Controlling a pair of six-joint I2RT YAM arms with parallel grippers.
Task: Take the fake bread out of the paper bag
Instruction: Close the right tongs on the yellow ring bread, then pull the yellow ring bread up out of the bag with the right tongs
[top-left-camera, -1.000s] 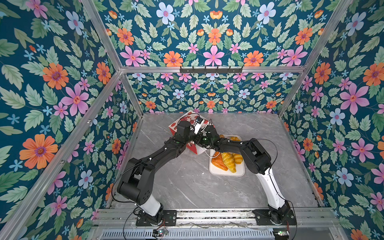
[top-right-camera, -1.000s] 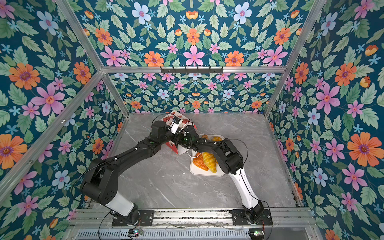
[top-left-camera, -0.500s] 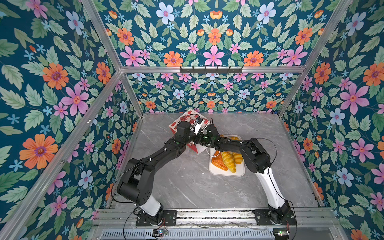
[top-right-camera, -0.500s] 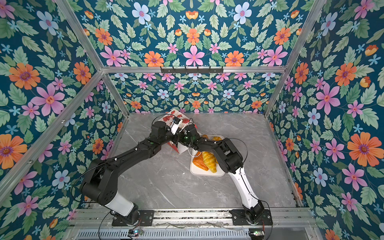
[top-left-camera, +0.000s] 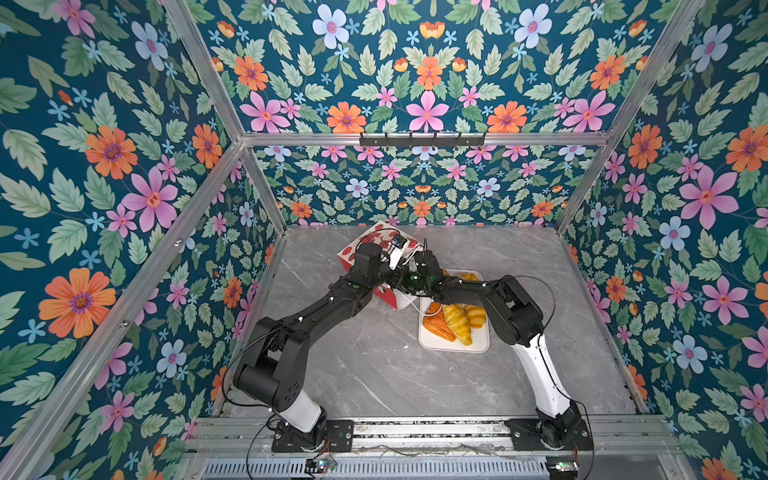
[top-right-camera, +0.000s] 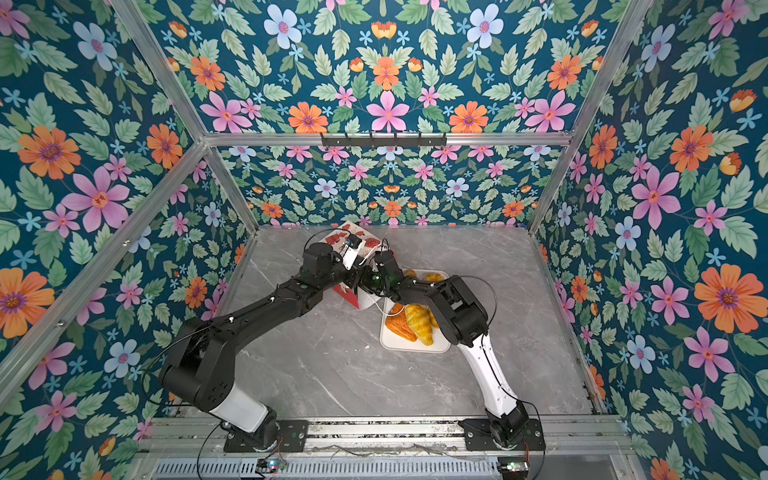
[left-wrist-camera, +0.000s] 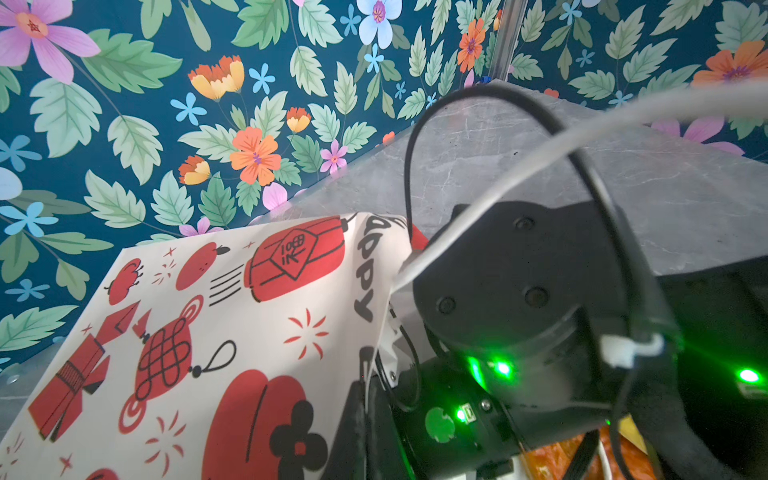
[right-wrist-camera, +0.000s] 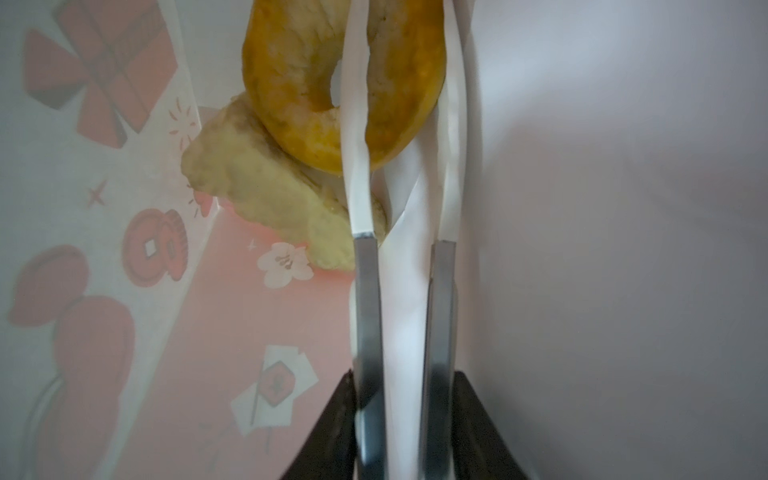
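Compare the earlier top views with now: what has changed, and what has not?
The paper bag has stayed in about the same place. The right hand, inside it, pinches the ring pastry. The left hand still holds the bag; tray and pastries unmoved.

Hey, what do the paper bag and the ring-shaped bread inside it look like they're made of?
Paper bag: thin matte paper, creased, its print showing through the walls. Ring bread: probably foam or soft plastic; golden, pitted, dull surface.
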